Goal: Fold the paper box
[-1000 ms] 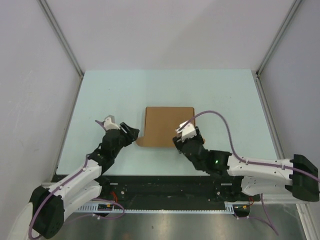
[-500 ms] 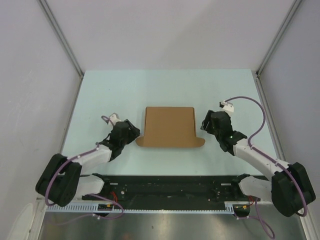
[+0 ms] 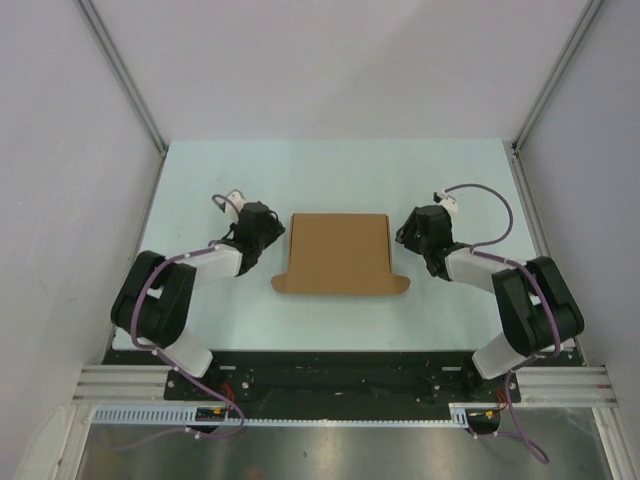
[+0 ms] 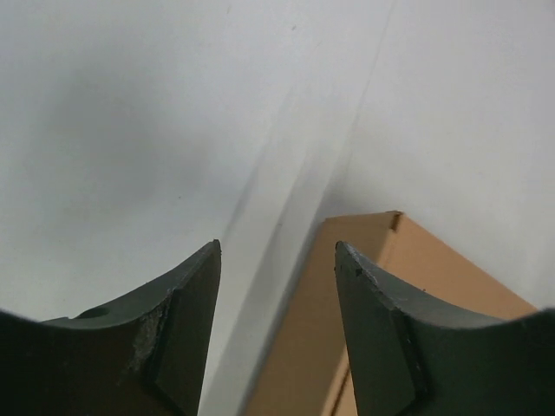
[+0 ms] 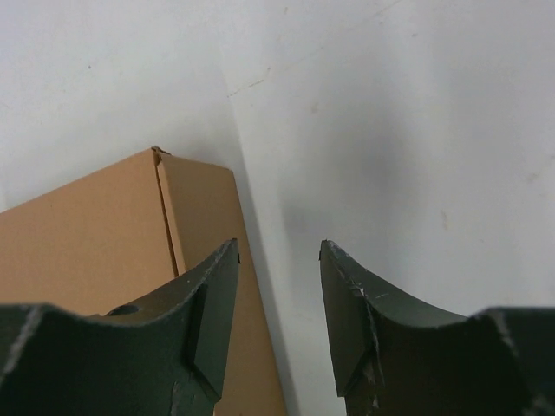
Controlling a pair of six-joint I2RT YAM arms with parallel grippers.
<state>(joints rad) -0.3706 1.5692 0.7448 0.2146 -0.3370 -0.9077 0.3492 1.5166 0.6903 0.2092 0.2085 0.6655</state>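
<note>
The paper box [image 3: 339, 254] is a flat brown cardboard carton lying in the middle of the pale table, with small rounded tabs at its two near corners. My left gripper [image 3: 275, 231] is open and empty, low at the box's left edge; the box's edge [image 4: 364, 321] shows between and behind its jaws. My right gripper [image 3: 401, 233] is open and empty, low at the box's right edge; the box [image 5: 104, 243] lies under its left jaw, with a crease line near the edge. Neither gripper holds the box.
The pale green table [image 3: 330, 180] is bounded by white walls at the back and sides. A black rail [image 3: 340, 375] runs along the near edge with the arm bases.
Both arms have folded back and moved away from me. The left gripper moved up to the box's left edge, the right gripper left the box's near right corner for its right edge.
</note>
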